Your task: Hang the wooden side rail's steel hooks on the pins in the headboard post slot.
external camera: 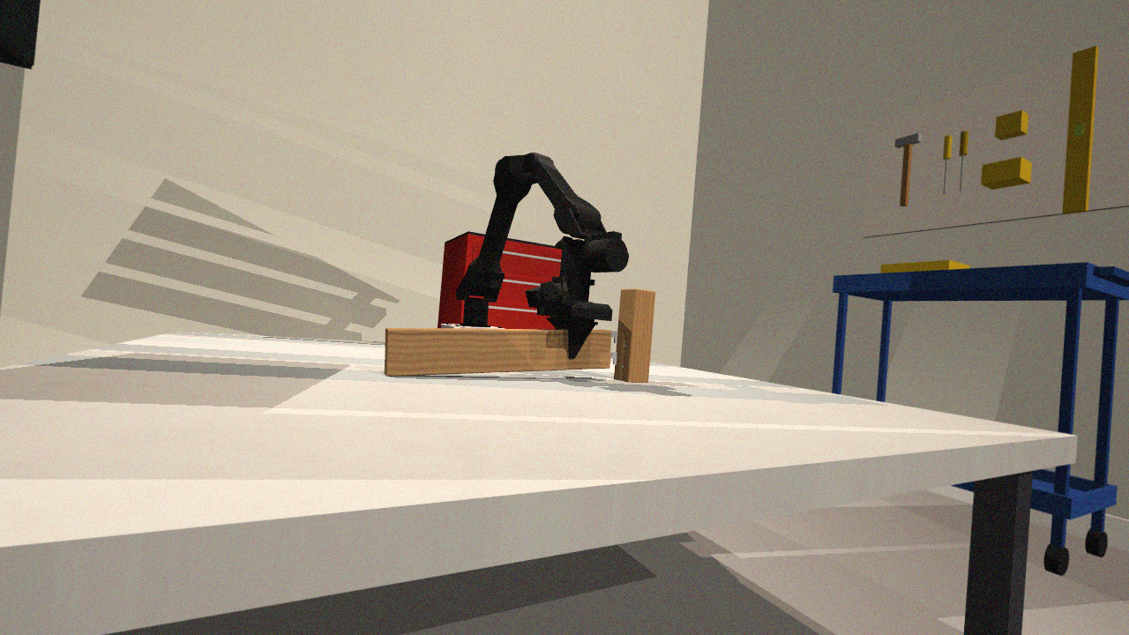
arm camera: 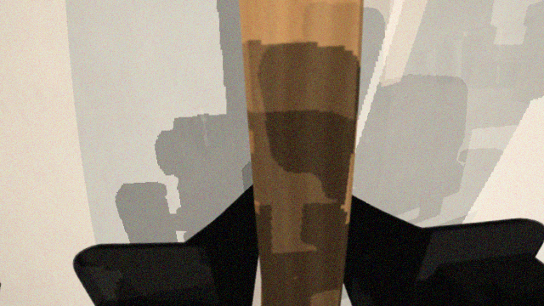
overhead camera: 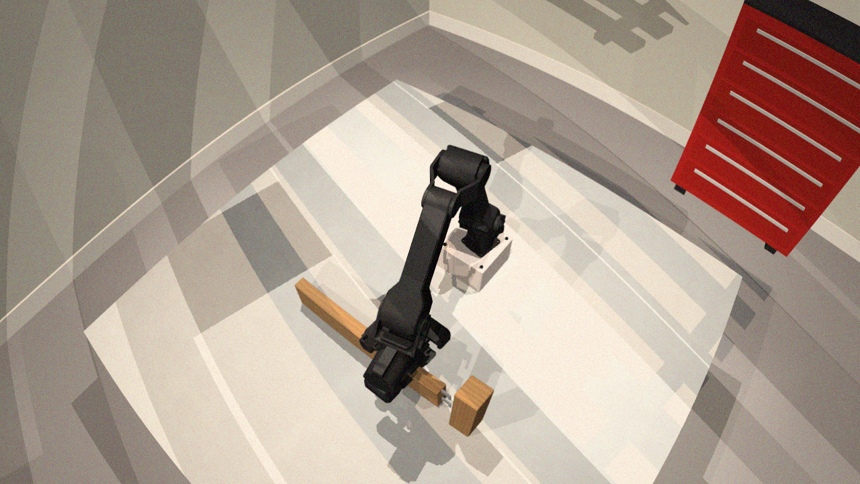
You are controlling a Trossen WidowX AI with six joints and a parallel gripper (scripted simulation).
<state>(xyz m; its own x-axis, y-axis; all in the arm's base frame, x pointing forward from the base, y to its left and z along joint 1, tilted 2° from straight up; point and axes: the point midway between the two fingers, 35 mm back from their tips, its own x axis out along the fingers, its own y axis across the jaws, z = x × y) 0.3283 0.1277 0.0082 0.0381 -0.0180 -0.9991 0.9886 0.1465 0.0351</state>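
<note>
The wooden side rail point(overhead camera: 330, 311) point(external camera: 458, 351) point(arm camera: 297, 25) stands on its narrow edge. Its far end is at the table; its hook end looks slightly raised. My gripper point(external camera: 576, 343) point(arm camera: 288, 188) is shut on the rail near the hook end, one finger on each side. The steel hooks point(overhead camera: 446, 397) stick out of the rail's end toward the headboard post point(overhead camera: 467, 415) point(external camera: 636, 339). The post stands upright on the table. In the top view the hooks look just short of the post's face, outside the slot. The slot's pins cannot be made out clearly. The wrist view shows neither hooks nor post.
The arm's pale base block point(overhead camera: 465, 270) stands on the table point(overhead camera: 541, 361) point(external camera: 474, 442) behind the rail. A red drawer cabinet point(overhead camera: 763, 126) point(external camera: 458, 276) stands beyond the table. A blue cart point(external camera: 978, 284) is at the right in the exterior view. Striped shadows cross the scene.
</note>
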